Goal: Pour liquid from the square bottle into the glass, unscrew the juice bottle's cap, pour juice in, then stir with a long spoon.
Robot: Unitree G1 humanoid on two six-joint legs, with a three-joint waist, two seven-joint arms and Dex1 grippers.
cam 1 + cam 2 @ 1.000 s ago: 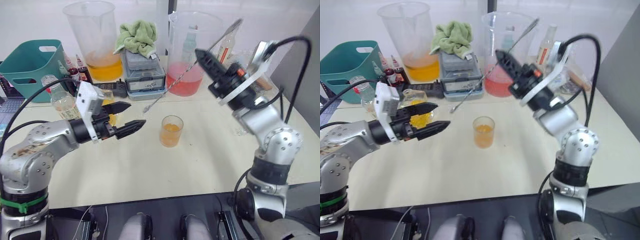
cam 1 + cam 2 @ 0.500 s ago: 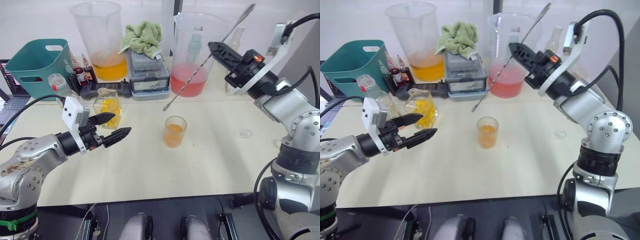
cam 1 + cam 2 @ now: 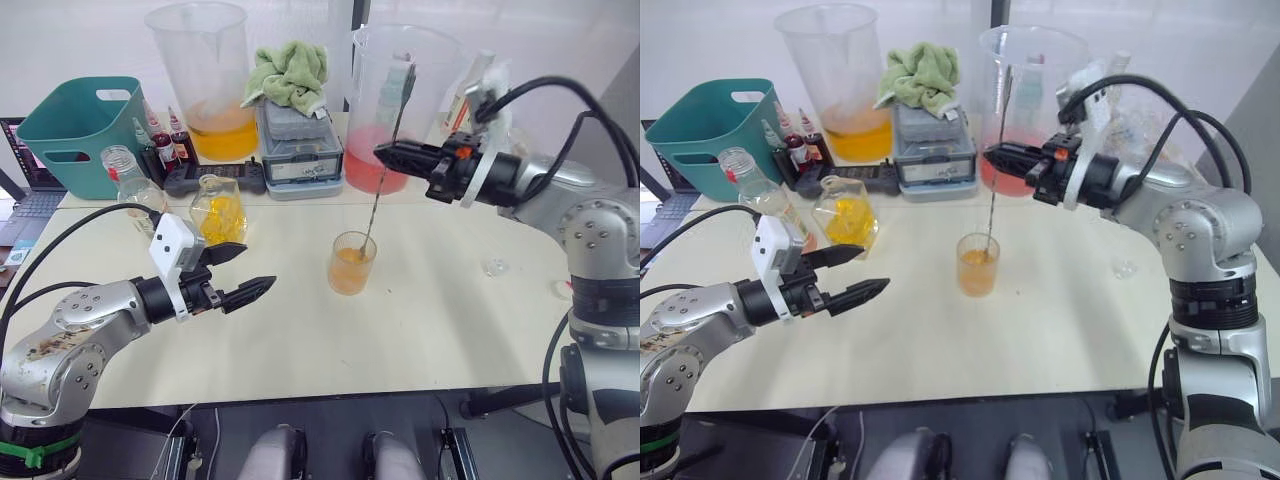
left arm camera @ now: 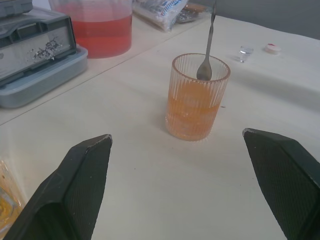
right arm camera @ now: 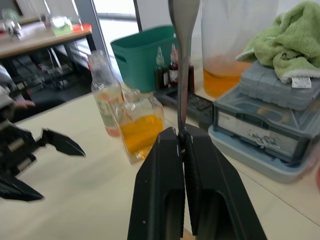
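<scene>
One teal basket (image 3: 70, 125), one juice bottle (image 3: 125, 180) and one square bottle (image 3: 219, 208) stand toward the table's (image 3: 440, 320) left far edge, with two big measuring jugs (image 3: 198, 75) at the far edge and one glass (image 3: 351, 262) of orange liquid near the middle. The left gripper (image 3: 243, 272) hangs over the table's left part, fingers spread wide and holding nothing. The right gripper (image 3: 385, 155), fingers pinched tight on the one long spoon (image 3: 385, 165), holds it nearly upright with its bowl down inside the glass; no label text is readable.
</scene>
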